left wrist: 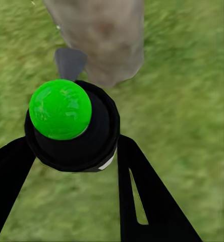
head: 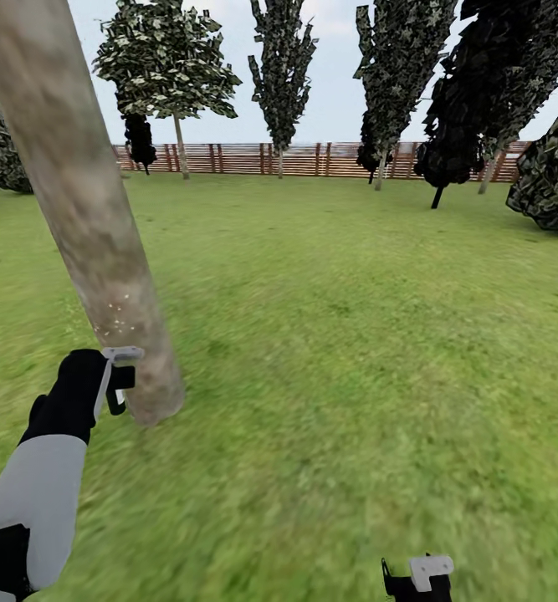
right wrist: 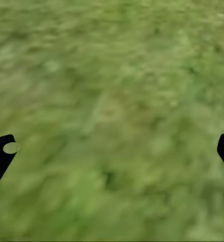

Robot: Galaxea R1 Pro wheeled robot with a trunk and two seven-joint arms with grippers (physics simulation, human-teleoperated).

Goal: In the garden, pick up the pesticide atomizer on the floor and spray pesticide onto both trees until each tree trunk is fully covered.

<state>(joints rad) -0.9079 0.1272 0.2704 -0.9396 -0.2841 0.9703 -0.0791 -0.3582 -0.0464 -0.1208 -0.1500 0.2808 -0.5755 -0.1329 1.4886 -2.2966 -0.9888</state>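
The pesticide atomizer (left wrist: 71,126), black with a green cap, sits clamped in the left gripper (head: 115,380) jaws beside the tree trunk (head: 86,217) base, arm reaching forward. Right gripper (head: 419,579) hangs over grass (head: 354,351), jaws apart.

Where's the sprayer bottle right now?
The atomizer sits in the left gripper, low at the head view's left, right beside the base of the tree trunk.
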